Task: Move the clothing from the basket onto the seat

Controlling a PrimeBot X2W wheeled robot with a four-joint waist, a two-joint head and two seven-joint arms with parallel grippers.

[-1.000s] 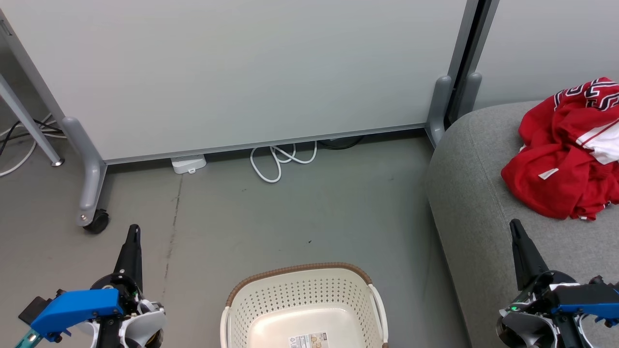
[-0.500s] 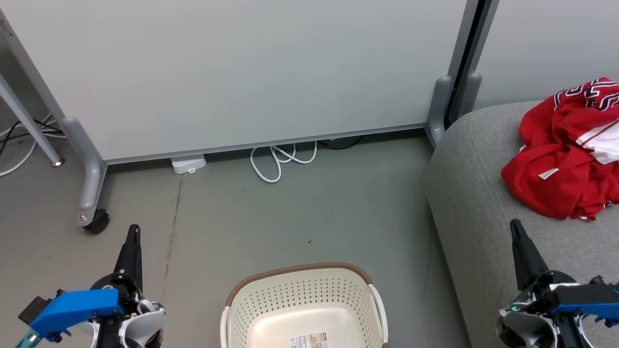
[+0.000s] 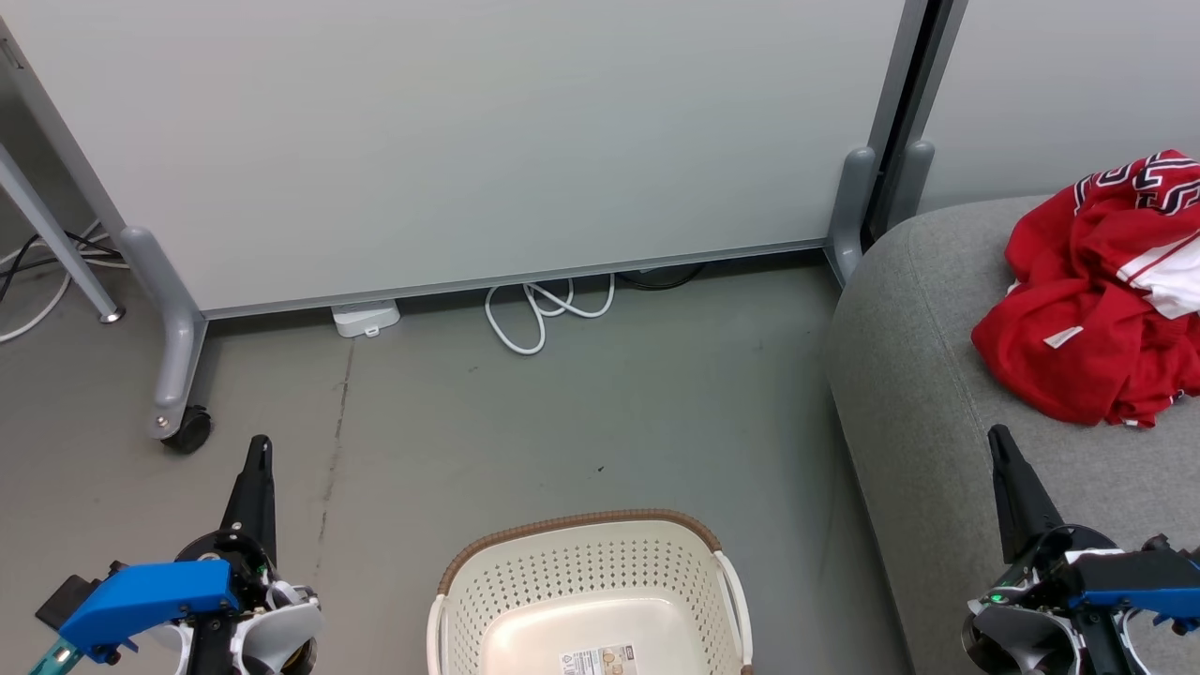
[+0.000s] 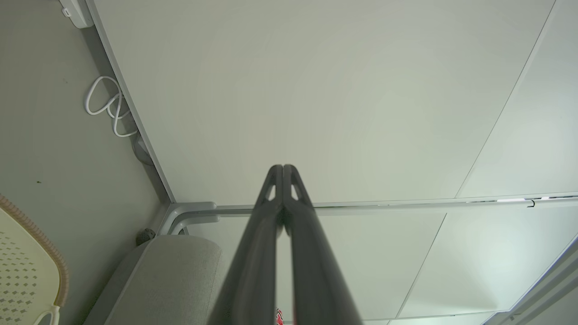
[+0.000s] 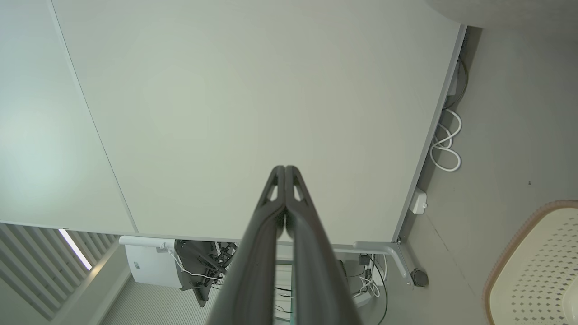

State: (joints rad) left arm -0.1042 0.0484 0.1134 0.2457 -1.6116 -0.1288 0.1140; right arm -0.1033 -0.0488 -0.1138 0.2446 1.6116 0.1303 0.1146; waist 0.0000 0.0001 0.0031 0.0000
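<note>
At upper right of the head view: clothing [image 3: 1097, 319], a crumpled red heap with white trim and black-and-white block lettering at its top, lying on the seat [image 3: 923, 403], well apart from the basket [image 3: 581, 518]. One garment or two: not discernible from the heap.

At bottom centre: basket, cream and perforated with a brown rim, standing on the floor [image 3: 581, 412] left of the seat's near part and cut off by the lower edge of the view. Printed label [image 3: 600, 659] on its inner base.

At lower left: left gripper [image 3: 260, 442], shown against the floor to the left of the basket, dark fingers pointing up the view. Seen along its own wrist view, fingers pressed together tip to tip.

At lower right: right gripper [image 3: 997, 433], shown against the near part of the seat, below the clothing and clear of it. In its own wrist view, fingers likewise closed against each other.

Behind: pale partition panel [image 3: 469, 141] on grey feet, with one caster [image 3: 192, 431] at left. Looped white cable [image 3: 544, 314] and small white box [image 3: 366, 319] on the floor along the panel's lower edge.
</note>
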